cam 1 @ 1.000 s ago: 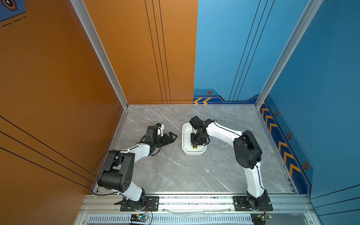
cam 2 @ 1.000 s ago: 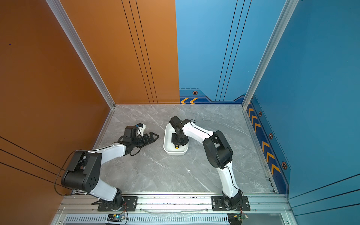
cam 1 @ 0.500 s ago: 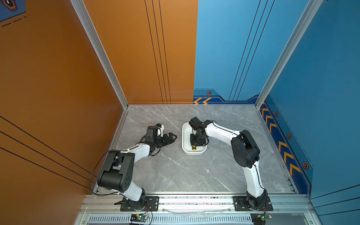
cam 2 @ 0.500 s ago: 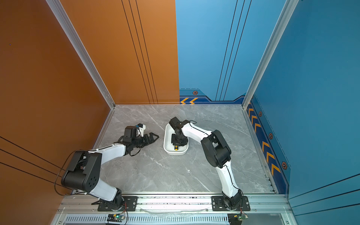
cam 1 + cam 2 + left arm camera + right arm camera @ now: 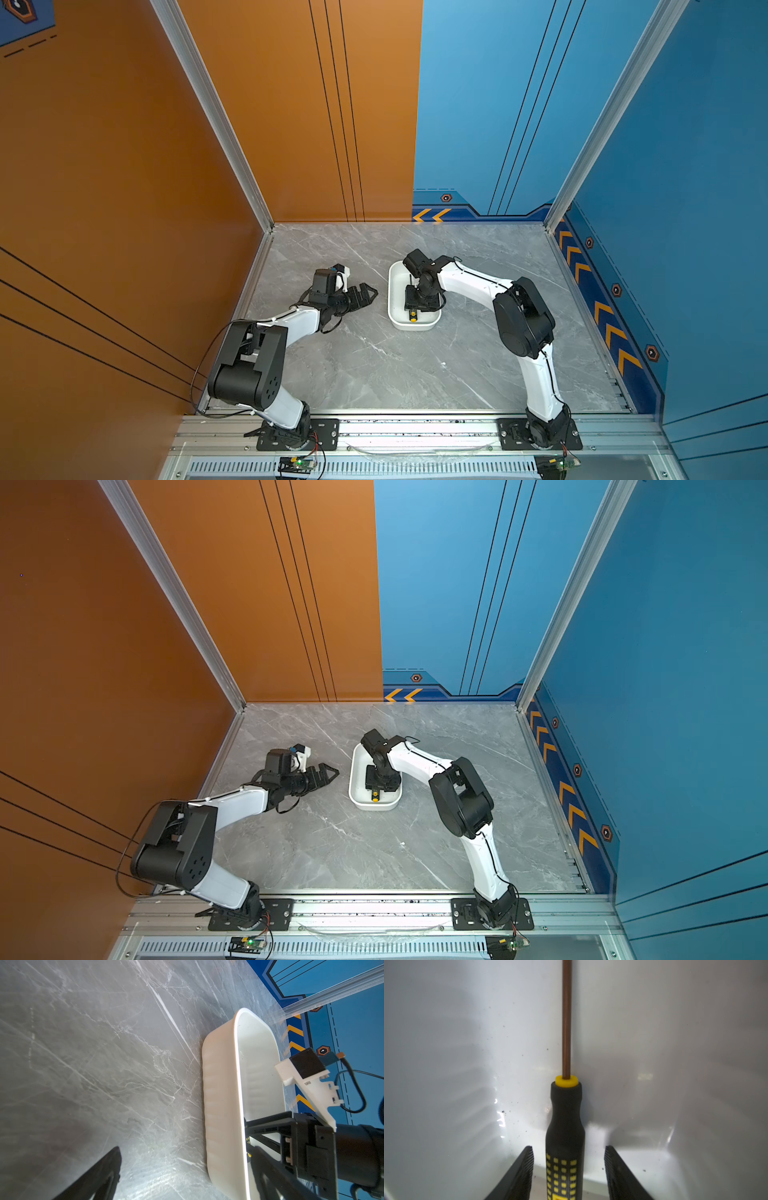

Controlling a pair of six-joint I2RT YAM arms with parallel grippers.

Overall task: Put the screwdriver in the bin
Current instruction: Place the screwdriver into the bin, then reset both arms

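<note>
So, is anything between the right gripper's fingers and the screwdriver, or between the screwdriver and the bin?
Nothing visible. The screwdriver already lies inside the bin, apparently on its white floor. The right gripper is open, one finger at each side of the handle, with only empty gaps between.

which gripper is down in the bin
The right gripper: its open jaws flank the screwdriver inside the bin; the left gripper sits outside, beside it.

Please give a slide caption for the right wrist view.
Right gripper open around the screwdriver lying inside the white bin.
</note>
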